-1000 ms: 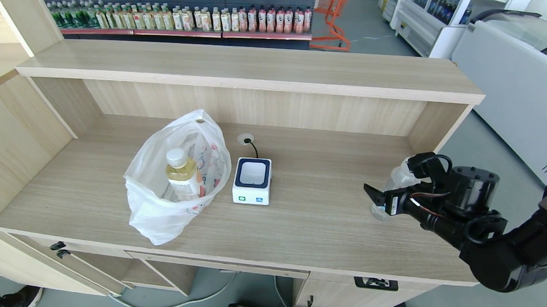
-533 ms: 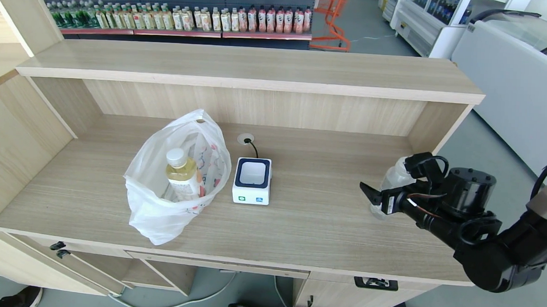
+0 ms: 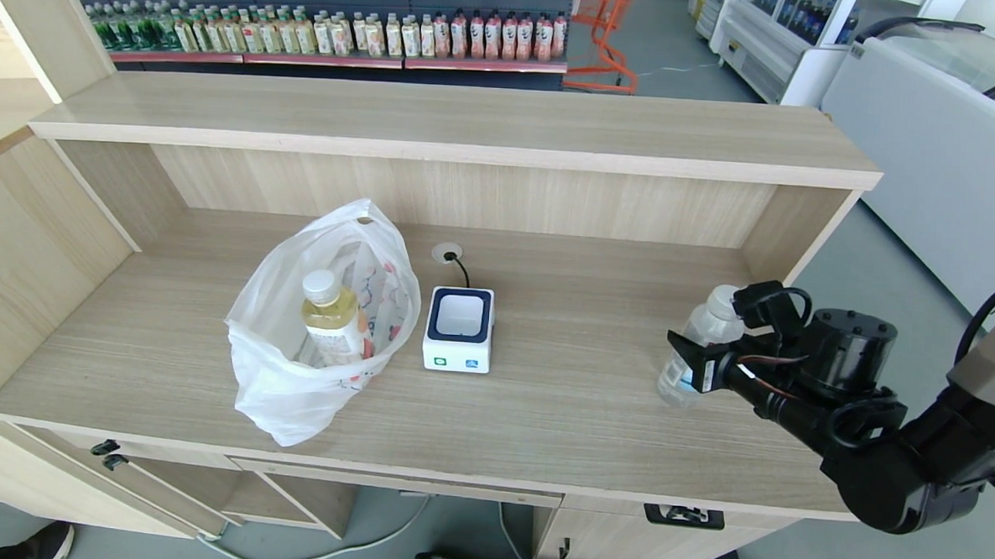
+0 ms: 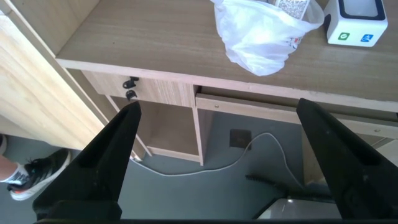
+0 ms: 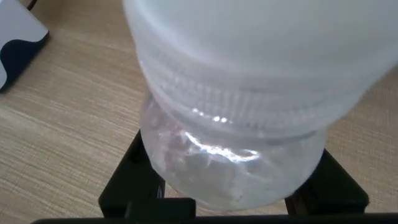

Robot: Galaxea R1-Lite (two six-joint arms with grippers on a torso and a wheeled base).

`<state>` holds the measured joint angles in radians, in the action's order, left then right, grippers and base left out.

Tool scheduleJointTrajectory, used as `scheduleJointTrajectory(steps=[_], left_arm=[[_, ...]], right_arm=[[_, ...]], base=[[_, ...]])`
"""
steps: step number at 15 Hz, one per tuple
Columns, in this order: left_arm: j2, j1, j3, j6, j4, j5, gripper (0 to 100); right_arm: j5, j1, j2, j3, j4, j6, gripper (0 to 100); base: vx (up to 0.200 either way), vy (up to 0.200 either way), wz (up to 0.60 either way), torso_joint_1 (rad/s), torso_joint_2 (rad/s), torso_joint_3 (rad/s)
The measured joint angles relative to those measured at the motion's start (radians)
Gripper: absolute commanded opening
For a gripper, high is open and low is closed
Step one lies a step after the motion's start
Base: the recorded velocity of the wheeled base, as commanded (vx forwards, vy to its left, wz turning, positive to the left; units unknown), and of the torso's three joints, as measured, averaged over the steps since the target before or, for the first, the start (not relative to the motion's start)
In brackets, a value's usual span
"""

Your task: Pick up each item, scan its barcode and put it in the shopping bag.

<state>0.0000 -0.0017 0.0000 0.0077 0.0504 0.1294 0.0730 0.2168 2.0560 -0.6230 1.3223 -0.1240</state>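
Right gripper (image 3: 718, 327) is clamped on the clear plastic water bottle (image 3: 680, 376), upright at the right end of the light wooden counter (image 3: 576, 409); my left gripper (image 4: 217, 155) hangs spread before its front edge. I judge one item done, a white-capped yellow drink bottle (image 3: 332, 318) standing in the white plastic shopping bag (image 3: 291, 401); the scan at the white box scanner (image 3: 458, 345) and the bagging are outstanding. Label print is too small to read.

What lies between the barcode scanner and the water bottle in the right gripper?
Nothing. In the head view the stretch is bare countertop, from the barcode scanner to the water bottle held in the right gripper.
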Motion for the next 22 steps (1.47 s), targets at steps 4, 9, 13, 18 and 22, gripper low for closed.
scheduleJointTrajectory(steps=[4, 9, 13, 18, 22], left_arm=[[0.0, 0.0, 0.0, 0.0, 0.0, 0.0, 100], [0.0, 0.0, 0.0, 0.0, 0.0, 0.0, 100], [0.0, 0.0, 0.0, 0.0, 0.0, 0.0, 100], [0.0, 0.0, 0.0, 0.0, 0.0, 0.0, 100], [0.0, 0.0, 0.0, 0.0, 0.0, 0.0, 100]], right_arm=[[-0.001, 0.003, 0.0, 0.001, 0.002, -0.014, 0], [0.0, 0.002, 0.03, 0.014, 0.063, -0.026, 0], [-0.002, 0.001, 0.055, 0.042, 0.079, -0.028, 0], [0.009, 0.002, 0.047, 0.017, 0.069, -0.008, 0], [0.24, 0.0, -0.089, 0.003, -0.018, 0.097, 0]], base=[[0.0, 0.0, 0.0, 0.0, 0.0, 0.0], [0.0, 0.0, 0.0, 0.0, 0.0, 0.0], [0.0, 0.0, 0.0, 0.0, 0.0, 0.0], [0.0, 0.0, 0.0, 0.0, 0.0, 0.0], [0.0, 0.0, 0.0, 0.0, 0.0, 0.0]])
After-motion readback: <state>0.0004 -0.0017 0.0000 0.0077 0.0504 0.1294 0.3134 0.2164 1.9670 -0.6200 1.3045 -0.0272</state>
